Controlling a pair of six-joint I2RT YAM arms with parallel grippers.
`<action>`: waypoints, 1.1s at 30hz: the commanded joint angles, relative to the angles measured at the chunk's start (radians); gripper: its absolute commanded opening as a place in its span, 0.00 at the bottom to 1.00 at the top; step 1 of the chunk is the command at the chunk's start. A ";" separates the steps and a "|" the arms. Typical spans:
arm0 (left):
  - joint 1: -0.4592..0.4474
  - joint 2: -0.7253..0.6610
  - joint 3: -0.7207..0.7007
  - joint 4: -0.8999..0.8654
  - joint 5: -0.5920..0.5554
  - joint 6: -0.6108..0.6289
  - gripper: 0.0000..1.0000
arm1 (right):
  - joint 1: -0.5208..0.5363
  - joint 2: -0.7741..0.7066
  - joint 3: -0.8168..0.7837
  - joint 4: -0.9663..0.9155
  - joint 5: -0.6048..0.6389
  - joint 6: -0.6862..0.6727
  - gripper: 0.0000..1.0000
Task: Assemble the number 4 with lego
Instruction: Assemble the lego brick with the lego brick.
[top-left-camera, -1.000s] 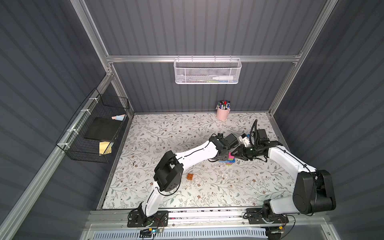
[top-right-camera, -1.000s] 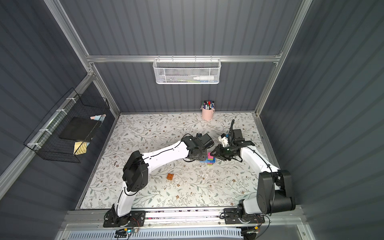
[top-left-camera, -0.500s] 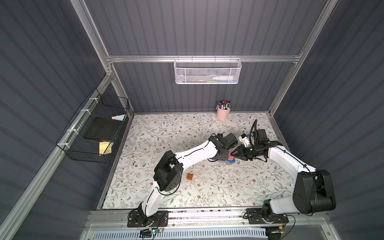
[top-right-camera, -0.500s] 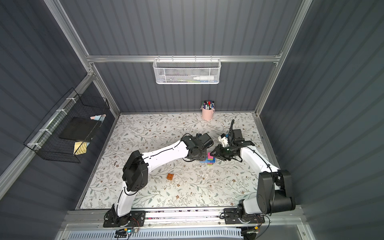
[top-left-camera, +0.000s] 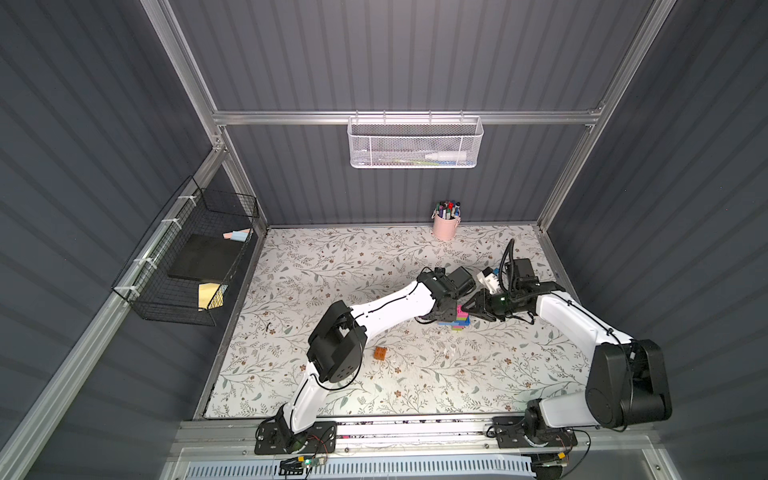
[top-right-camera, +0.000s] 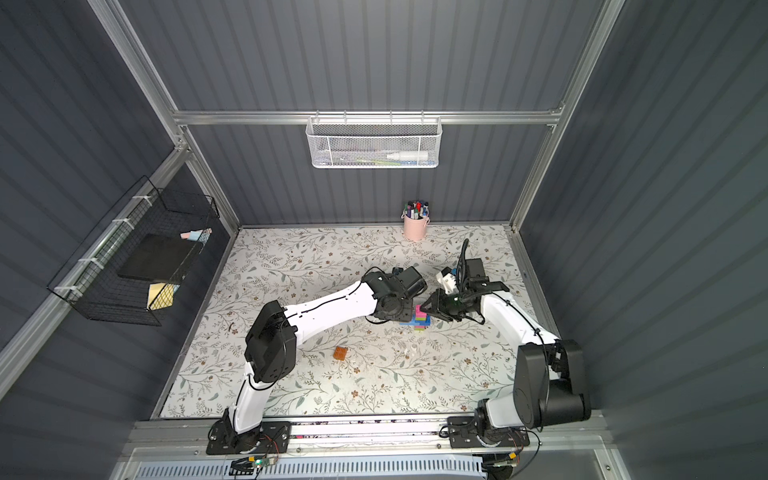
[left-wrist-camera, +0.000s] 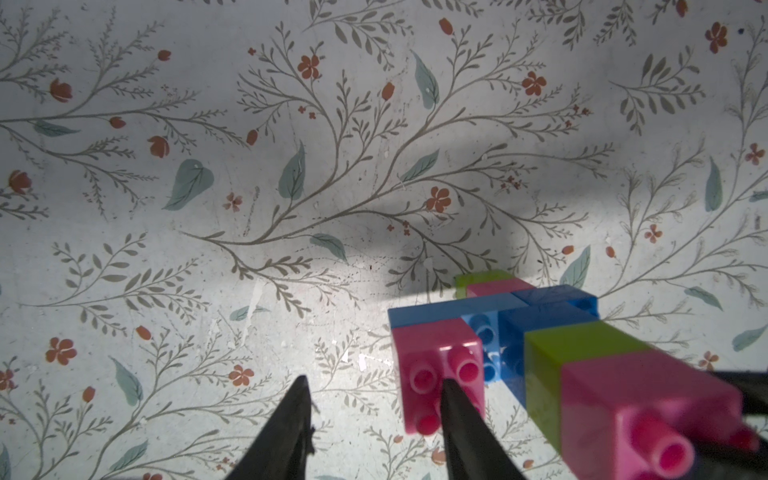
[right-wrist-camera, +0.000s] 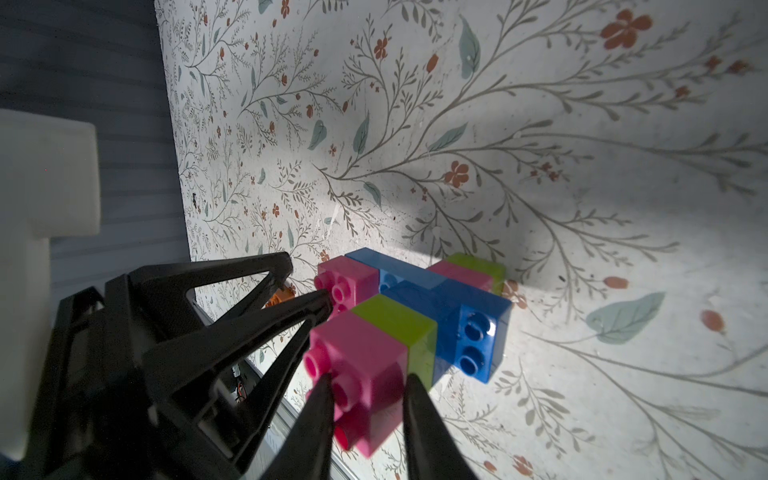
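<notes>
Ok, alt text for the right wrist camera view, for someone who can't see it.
The right pincer grips the pink end brick of a joined pink, green and blue lego cluster over a floral mat. The open left pincer points at another pink brick.

Dark grey ribbed walls (top-left-camera: 415, 54) in an aluminium frame (top-left-camera: 291, 118) enclose a floral surface (top-left-camera: 332, 266). A white mesh basket (top-left-camera: 415, 145) hangs on the back wall, a black wire basket (top-left-camera: 166, 305) on a side wall, a pink pen cup (top-left-camera: 445, 228) stands below

Lego (right-wrist-camera: 478, 316) glossy smooth plastic; mat (left-wrist-camera: 291, 124) matt, scuffed, floral print; hanging basket (top-left-camera: 413, 145) white metal mesh.
</notes>
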 joint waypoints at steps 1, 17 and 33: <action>0.006 -0.046 -0.009 0.002 -0.017 0.000 0.51 | 0.005 0.030 -0.039 -0.098 0.084 -0.021 0.30; 0.007 -0.354 -0.258 -0.023 -0.066 0.214 0.75 | 0.005 0.038 -0.036 -0.105 0.094 -0.024 0.30; 0.026 -0.631 -0.763 -0.095 -0.053 0.118 0.89 | 0.005 0.040 -0.037 -0.105 0.088 -0.024 0.30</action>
